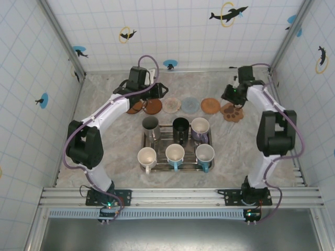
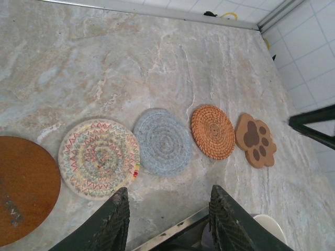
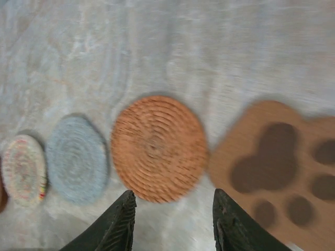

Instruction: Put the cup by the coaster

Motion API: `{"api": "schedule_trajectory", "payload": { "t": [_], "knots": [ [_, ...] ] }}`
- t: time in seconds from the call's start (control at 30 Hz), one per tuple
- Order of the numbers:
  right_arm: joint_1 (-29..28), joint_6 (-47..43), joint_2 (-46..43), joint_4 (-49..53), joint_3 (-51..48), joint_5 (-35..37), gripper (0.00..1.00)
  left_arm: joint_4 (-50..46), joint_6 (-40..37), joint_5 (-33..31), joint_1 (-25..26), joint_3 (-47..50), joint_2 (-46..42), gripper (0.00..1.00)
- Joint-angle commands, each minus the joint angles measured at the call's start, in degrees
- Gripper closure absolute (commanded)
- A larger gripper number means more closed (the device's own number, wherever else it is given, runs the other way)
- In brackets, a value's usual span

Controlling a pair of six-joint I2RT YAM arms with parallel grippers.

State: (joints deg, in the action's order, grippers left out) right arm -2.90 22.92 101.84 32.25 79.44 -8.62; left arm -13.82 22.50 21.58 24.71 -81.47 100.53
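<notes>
Several cups stand in a metal tray [image 1: 177, 166], among them a steel cup [image 1: 151, 125], a black cup [image 1: 180, 127] and a white cup [image 1: 147, 157]. Behind the tray lies a row of coasters: two brown coasters [image 1: 153, 106], a multicolour coaster [image 2: 98, 158], a grey-blue coaster [image 2: 162, 141], an orange woven coaster [image 3: 158, 148] and a paw-shaped coaster [image 3: 277, 167]. My left gripper [image 2: 170, 209] hovers open over the left end of the row [image 1: 158, 92], holding nothing. My right gripper [image 3: 175, 214] hangs open and holds nothing, between the orange and paw coasters [image 1: 230, 96].
The tray's far rim [image 2: 172, 232] and a white cup's rim [image 2: 269, 226] lie just under the left fingers. Tiled walls close in the marble table on three sides. Bare tabletop [image 1: 104, 157] stretches left and right of the tray.
</notes>
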Motion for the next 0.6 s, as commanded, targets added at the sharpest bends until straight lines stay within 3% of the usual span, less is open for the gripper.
{"api": "schedule_trajectory", "payload": {
  "t": [0.0, 0.1, 0.3, 0.57],
  "knots": [
    [0.5, -1.4, -5.1, 2.5, -5.1, 6.9, 0.53, 1.8, -1.3, 0.2, 0.0, 1.3, -1.8, 0.57],
    [1.4, -1.4, -8.3, 2.3, -9.6, 8.0, 0.46, 2.1, -1.3, 0.5, 0.1, 2.0, -2.0, 0.56],
    [3.5, 0.7, -10.4, -2.9, -17.2, 4.1, 0.44, 2.6, -1.3, 0.6, 0.0, 2.7, -2.3, 0.54],
    [3.8, 2.5, -5.3, -5.7, -18.1, -0.2, 0.53, 2.8, -1.1, 0.4, 0.0, 3.8, -2.9, 0.54]
  ]
}}
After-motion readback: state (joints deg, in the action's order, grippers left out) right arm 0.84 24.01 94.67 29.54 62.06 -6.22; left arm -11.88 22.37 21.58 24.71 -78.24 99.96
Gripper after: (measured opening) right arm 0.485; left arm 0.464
